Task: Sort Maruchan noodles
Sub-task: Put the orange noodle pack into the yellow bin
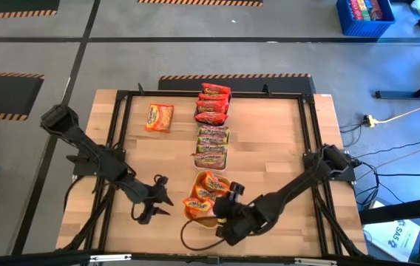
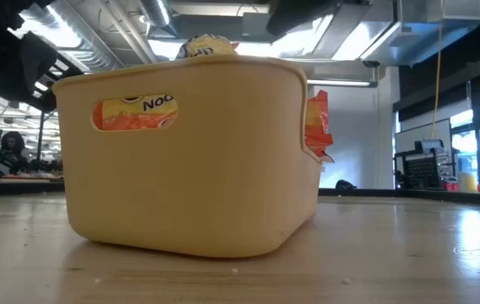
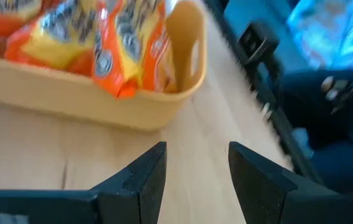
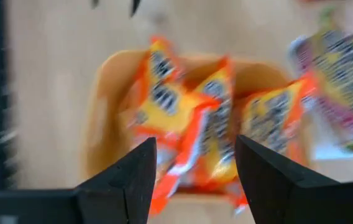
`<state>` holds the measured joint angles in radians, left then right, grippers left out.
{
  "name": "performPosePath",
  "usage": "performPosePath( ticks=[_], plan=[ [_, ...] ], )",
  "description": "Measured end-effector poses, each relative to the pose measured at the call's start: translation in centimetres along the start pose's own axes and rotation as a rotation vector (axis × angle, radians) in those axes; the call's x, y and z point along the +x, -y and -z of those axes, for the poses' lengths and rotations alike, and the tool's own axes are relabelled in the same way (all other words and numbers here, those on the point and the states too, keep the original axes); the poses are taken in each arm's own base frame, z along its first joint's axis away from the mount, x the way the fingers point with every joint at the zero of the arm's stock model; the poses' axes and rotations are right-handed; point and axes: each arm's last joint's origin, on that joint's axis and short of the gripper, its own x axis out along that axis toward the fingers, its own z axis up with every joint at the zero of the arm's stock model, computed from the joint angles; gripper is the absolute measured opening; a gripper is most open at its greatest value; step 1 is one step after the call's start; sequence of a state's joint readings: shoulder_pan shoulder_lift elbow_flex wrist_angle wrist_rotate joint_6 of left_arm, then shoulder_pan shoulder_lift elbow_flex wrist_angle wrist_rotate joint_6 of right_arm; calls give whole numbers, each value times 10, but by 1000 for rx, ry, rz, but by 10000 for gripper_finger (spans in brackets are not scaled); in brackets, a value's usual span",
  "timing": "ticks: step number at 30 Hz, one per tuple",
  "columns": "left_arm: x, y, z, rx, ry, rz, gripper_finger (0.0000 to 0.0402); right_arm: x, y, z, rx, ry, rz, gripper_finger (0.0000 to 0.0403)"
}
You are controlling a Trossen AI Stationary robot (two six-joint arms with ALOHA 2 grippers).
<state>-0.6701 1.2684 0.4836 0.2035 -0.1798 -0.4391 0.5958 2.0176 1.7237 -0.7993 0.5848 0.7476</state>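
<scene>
A tan tray (image 1: 188, 213) near the table's near edge holds several orange-yellow Maruchan packets (image 1: 205, 191), which stand up out of it (image 4: 183, 118). In the low view the tray (image 2: 189, 160) fills the foreground. My right gripper (image 1: 221, 209) is open at the tray's near right side, its fingers (image 4: 195, 162) spread over the packets. My left gripper (image 1: 162, 198) is open to the tray's left, a little off it (image 3: 196, 162). One more orange-yellow packet (image 1: 160, 117) lies flat on the table at far left.
A row of red packets (image 1: 213, 103) sits at the far middle. Green-and-red packets (image 1: 212, 146) lie in a white tray (image 4: 325, 149) between them and the tan tray. A black frame (image 1: 121, 111) runs round the tabletop. Bare wood lies left and right of the row.
</scene>
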Motion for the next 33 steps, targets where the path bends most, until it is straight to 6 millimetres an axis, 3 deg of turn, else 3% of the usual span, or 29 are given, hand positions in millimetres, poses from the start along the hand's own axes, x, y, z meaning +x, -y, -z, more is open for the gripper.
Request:
performPosePath(
  ticks=[3, 10, 21, 33],
  plan=[
    [2, -1, 3, -2, 88, 3, 166, 4, 2, -4, 27, -33, -52, 198],
    [8, -1, 4, 80, 143, 12, 166, 42, -2, 4, 79, -12, -112, 198],
    [10, -1, 3, 104, 161, -15, 166, 59, -4, 18, 154, 95, -157, 198],
    [10, -7, -1, 87, 190, -36, 166, 64, -2, 24, 161, 106, -140, 198]
  ],
)
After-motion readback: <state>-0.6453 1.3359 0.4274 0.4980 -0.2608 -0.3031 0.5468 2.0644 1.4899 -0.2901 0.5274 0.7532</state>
